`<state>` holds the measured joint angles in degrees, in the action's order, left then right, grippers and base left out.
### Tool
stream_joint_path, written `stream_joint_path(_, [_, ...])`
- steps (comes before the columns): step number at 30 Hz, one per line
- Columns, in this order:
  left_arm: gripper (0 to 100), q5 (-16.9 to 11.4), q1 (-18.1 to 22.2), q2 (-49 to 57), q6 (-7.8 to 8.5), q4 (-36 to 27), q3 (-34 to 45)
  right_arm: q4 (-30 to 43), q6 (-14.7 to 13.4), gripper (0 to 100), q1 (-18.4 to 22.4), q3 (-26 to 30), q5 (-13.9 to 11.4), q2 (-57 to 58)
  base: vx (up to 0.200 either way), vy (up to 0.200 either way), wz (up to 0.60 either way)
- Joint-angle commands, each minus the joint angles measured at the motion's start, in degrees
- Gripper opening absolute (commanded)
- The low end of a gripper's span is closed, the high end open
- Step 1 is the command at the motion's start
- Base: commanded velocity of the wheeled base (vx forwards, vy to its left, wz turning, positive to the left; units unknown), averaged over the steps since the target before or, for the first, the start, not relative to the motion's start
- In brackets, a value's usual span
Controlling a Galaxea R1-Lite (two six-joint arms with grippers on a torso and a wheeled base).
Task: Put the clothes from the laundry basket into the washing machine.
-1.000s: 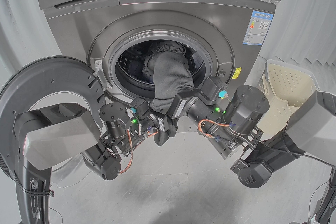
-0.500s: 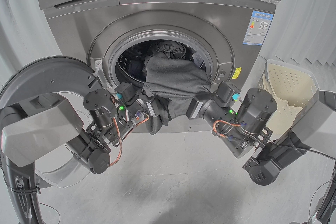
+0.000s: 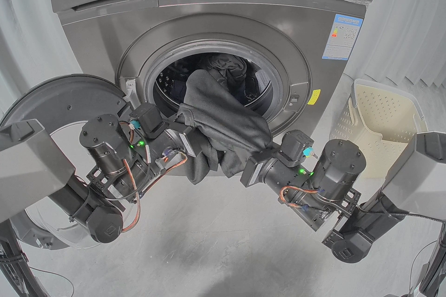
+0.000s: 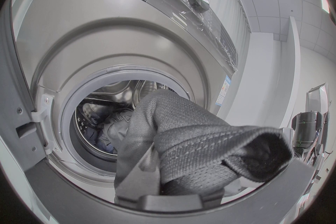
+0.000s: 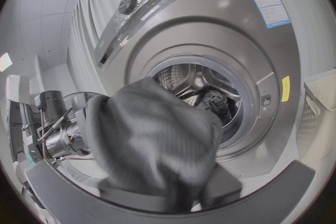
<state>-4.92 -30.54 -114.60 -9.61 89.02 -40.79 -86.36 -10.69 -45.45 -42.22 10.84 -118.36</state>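
At the left, one door (image 3: pixel 65 98) is swung open. One grey cloth (image 3: pixel 223 117) is gripped by one closed gripper, the left gripper (image 3: pixel 186 124); the right gripper (image 3: pixel 260 151) is opening. Its top is held up in front of the one washer (image 3: pixel 209 29), which has more dark clothes (image 3: pixel 230 68) inside; the rest is hung below. One basket (image 3: pixel 385 114) is seen at the right.

Out of my sight from here
The grey garment (image 3: pixel 223 119) swallows the tips of my left gripper (image 3: pixel 188 128) and right gripper (image 3: pixel 259 150). The clothes (image 3: pixel 227 67) at its 12 o'clock merge into one dark heap. My right arm (image 3: pixel 409 172) covers the 4 o'clock corner of the laundry basket (image 3: pixel 381 114).
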Motion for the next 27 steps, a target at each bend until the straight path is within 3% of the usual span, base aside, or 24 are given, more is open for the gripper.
stream_joint_path(1, [0,-0.2,-0.3,4.2,-0.06,0.0,3.3,-0.3,0.8,100,-1.9,6.5,-2.7,5.6,0.000,0.000,0.00])
stream_joint_path(2, [0,-0.2,-0.3,4.4,-0.06,0.0,3.6,-0.5,0.8,100,-2.0,7.3,-2.9,5.9,0.000,0.000,0.00])
stream_joint_path(3, [0,-0.3,-0.2,6.1,-0.33,0.1,5.6,-0.9,1.4,100,-2.5,12.4,-4.9,7.6,0.000,0.000,0.00])
stream_joint_path(5, [0,-0.7,0.1,7.9,-1.12,0.0,7.8,-1.5,2.1,100,-2.8,19.0,-6.4,9.5,0.000,0.000,0.00])
stream_joint_path(6, [0,-0.7,0.1,7.9,-1.12,0.0,7.8,-1.5,2.1,100,-2.8,19.0,-6.4,9.5,0.000,0.000,0.00])
stream_joint_path(7, [0,-0.6,0.2,9.6,-1.29,0.0,9.5,-1.8,3.8,100,-2.6,24.9,-7.7,10.9,0.000,0.000,0.00])
stream_joint_path(10, [0,-0.8,0.3,11.2,-1.12,0.0,11.0,-1.8,4.9,100,-1.6,29.4,-7.9,12.2,0.000,0.000,0.00])
stream_joint_path(18, [0,-0.5,0.2,11.4,-0.33,0.1,13.9,-1.8,5.1,100,4.5,32.5,-8.1,13.1,0.000,0.000,0.00])
stream_joint_path(24, [0,-0.6,0.2,10.8,1.52,0.1,15.8,-1.8,5.0,100,4.8,32.4,-8.1,12.8,0.000,0.000,0.00])
stream_joint_path(27, [0,-0.7,0.3,10.8,1.52,0.1,16.2,-1.8,4.9,100,4.8,32.2,-8.0,12.8,0.000,0.000,0.00])
